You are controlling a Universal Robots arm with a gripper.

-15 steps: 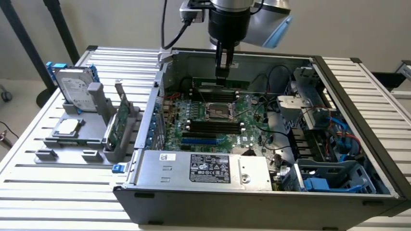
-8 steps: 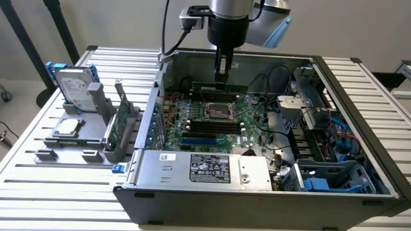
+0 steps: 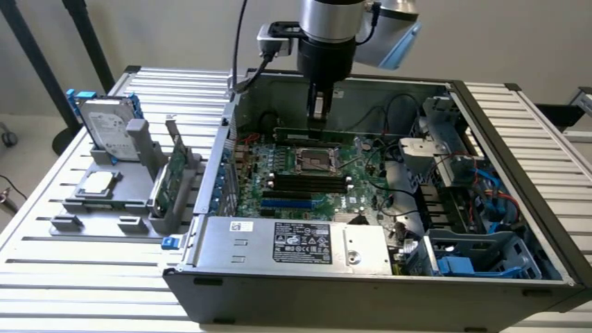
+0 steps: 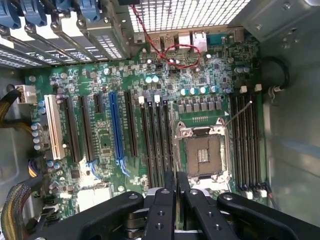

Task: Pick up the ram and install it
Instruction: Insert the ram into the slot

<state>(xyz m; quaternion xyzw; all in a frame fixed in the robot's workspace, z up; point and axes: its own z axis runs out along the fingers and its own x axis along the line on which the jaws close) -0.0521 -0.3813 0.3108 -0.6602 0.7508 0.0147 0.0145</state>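
Observation:
My gripper point(image 3: 317, 123) hangs inside the open computer case point(image 3: 514, 159), over the far edge of the green motherboard point(image 3: 306, 173). It is shut on the ram point(image 3: 298, 131), a long thin green stick held level and on edge just above the board. In the wrist view the ram point(image 4: 176, 178) shows edge-on as a dark sliver between the black fingers point(image 4: 164, 205), with my gripper point(image 4: 176, 192) above the empty processor socket point(image 4: 202, 155). Long black memory slots point(image 4: 156, 145) run on one side of the socket and further slots point(image 4: 247, 140) on the other.
A grey fixture point(image 3: 93, 215) at the exterior view's left holds a hard drive point(image 3: 107, 128), a silver processor chip point(image 3: 97, 184) and an upright green expansion card point(image 3: 171, 177). The power supply point(image 3: 296, 243) fills the case's near side. Cables and a drive cage point(image 3: 472, 257) crowd its right.

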